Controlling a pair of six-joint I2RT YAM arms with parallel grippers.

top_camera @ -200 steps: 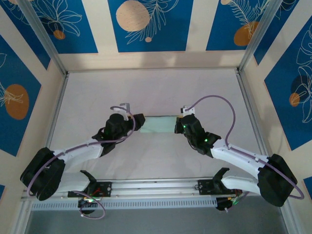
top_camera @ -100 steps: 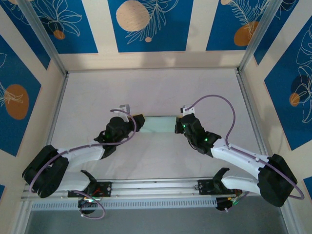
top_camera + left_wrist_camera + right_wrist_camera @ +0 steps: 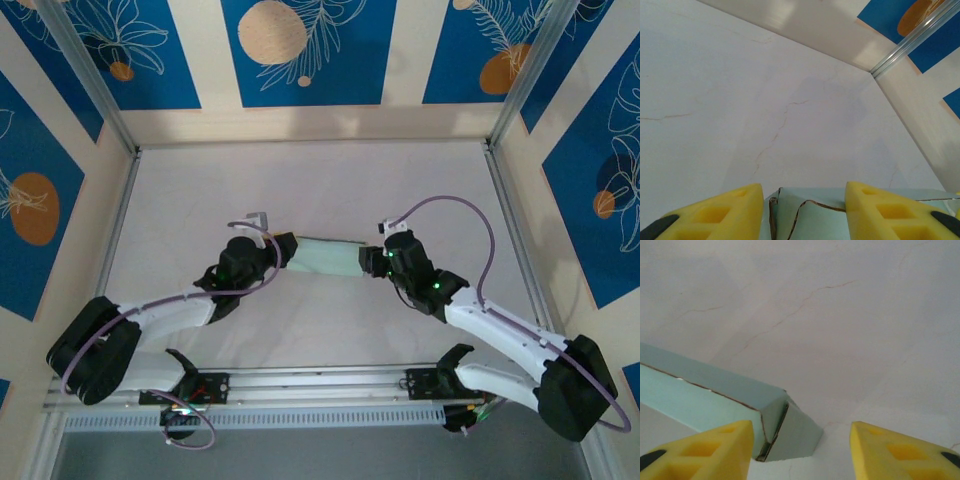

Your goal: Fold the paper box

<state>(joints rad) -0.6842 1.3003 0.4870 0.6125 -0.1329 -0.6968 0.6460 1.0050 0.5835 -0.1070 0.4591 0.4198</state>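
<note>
The paper box (image 3: pixel 328 258) is a pale green flat box held up slightly askew over mid-table between my two grippers. My left gripper (image 3: pixel 286 252) holds its left end. In the left wrist view the box (image 3: pixel 825 220) fills the gap between the yellow fingers (image 3: pixel 715 215), its flap edges showing, and my left gripper (image 3: pixel 804 197) is shut on it. My right gripper (image 3: pixel 372 263) sits at the box's right end. In the right wrist view the folded end of the box (image 3: pixel 715 390) lies near the left finger, and my right gripper (image 3: pixel 801 432) is open, with bare table beside the right finger (image 3: pixel 900 450).
The white table (image 3: pixel 320 180) is ringed by an aluminium frame (image 3: pixel 120 230) and blue-patterned walls. Open surface stretches behind the box and to either side. The arm bases and rail (image 3: pixel 320 385) run along the near edge.
My right gripper has opened and let go of the box's right end, moving slightly right. The left gripper has closed a little on the left end. The box now hangs tilted.
</note>
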